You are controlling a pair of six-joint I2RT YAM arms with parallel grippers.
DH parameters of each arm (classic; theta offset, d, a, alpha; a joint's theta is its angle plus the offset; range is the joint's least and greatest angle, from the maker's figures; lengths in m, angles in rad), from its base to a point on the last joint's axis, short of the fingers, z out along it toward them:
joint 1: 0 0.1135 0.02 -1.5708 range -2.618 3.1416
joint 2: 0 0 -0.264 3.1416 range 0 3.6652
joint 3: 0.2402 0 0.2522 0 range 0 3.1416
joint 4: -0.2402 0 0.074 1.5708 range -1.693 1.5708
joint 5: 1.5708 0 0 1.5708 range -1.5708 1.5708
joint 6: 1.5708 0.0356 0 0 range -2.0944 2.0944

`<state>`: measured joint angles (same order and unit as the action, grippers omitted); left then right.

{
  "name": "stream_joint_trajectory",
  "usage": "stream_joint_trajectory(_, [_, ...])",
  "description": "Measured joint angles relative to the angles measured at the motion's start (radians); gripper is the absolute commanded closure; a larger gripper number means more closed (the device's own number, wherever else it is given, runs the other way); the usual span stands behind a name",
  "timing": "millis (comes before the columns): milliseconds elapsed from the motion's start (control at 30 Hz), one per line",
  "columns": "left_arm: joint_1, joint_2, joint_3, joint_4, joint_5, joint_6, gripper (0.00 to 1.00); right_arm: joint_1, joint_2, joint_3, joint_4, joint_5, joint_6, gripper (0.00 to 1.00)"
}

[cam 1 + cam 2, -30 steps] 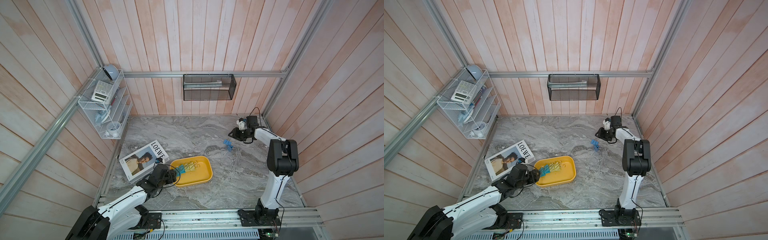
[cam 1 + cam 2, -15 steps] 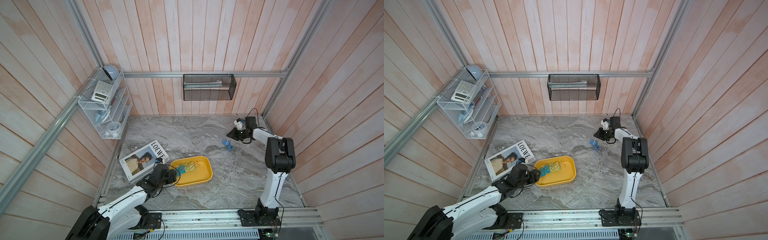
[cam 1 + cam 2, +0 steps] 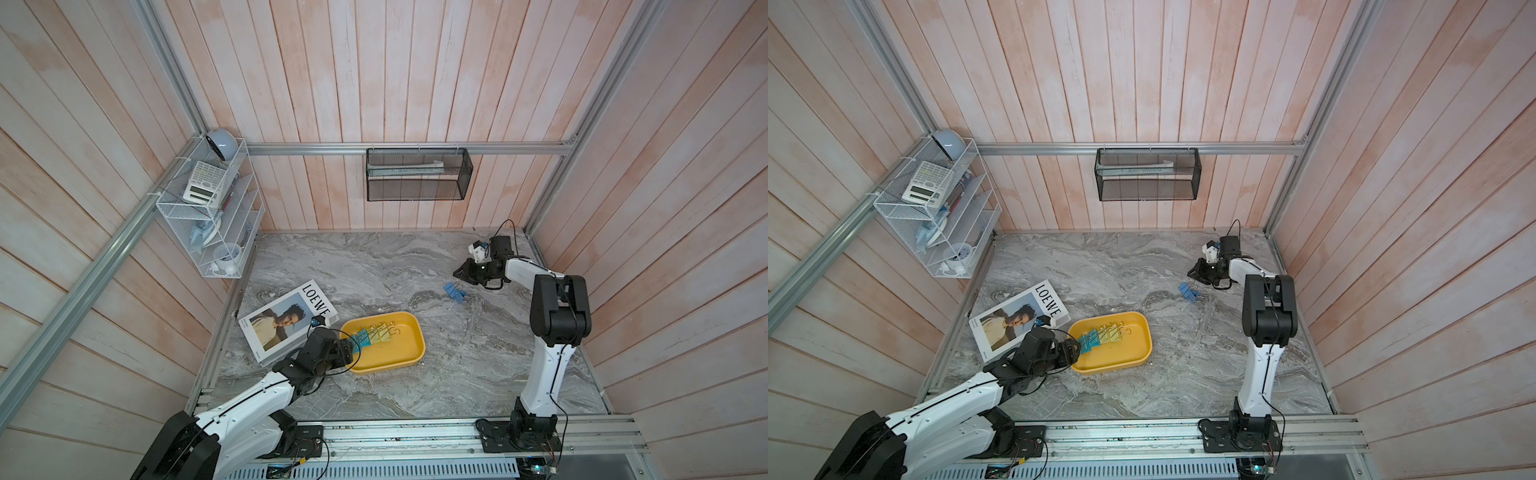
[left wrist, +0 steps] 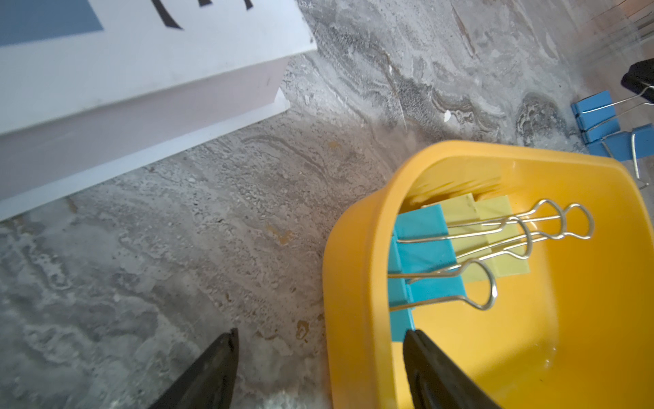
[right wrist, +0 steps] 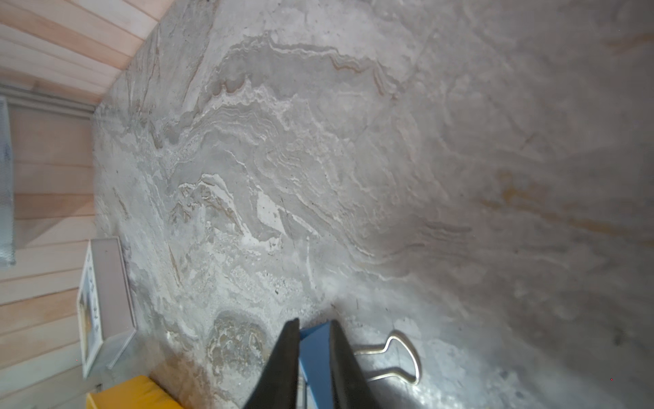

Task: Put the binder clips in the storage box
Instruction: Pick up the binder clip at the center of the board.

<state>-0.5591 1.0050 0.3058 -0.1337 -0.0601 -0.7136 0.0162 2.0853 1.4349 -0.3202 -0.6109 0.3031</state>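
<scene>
Pink plank walls [image 3: 415,62] are enclosing the cell on three sides. A grey marble tabletop [image 3: 374,266] is serving as the floor. Aluminium rails [image 3: 311,148] are carrying a white rack [image 3: 178,210] and a black basket [image 3: 415,192]. Light is falling evenly.

A white-covered magazine [image 3: 286,322] lettered LOEWE is lying flat on the grey marbled bench [image 3: 374,262] near its left edge. A white wire rack [image 3: 216,232] is hanging on the left wall, carrying a calculator [image 3: 201,187]. A black mesh basket [image 3: 417,174] is hanging on the back wall.
</scene>
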Motion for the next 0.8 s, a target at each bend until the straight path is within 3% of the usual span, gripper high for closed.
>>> stream_joint_trajectory(133, [0.0,-0.001,0.0,0.0,0.0,0.0,0.2,0.0,-0.001,-0.01,-0.01,0.006,-0.011,0.6])
stream_joint_trajectory(333, [0.0,-0.005,0.0,0.0,0.0,0.0,0.2,-0.004,-0.007,-0.052,-0.003,0.003,-0.016,0.62])
stream_joint_trajectory(533, [0.0,-0.005,0.0,0.0,0.0,0.0,0.2,-0.005,-0.021,-0.084,0.016,-0.021,-0.011,0.78])
stream_joint_trajectory(667, [0.0,-0.005,0.0,0.0,0.0,0.0,0.2,-0.005,-0.021,-0.078,0.023,-0.046,-0.003,0.98])
stream_joint_trajectory(800, [0.0,-0.005,0.0,0.0,0.0,0.0,0.2,-0.006,-0.03,-0.077,0.027,-0.043,0.007,1.0])
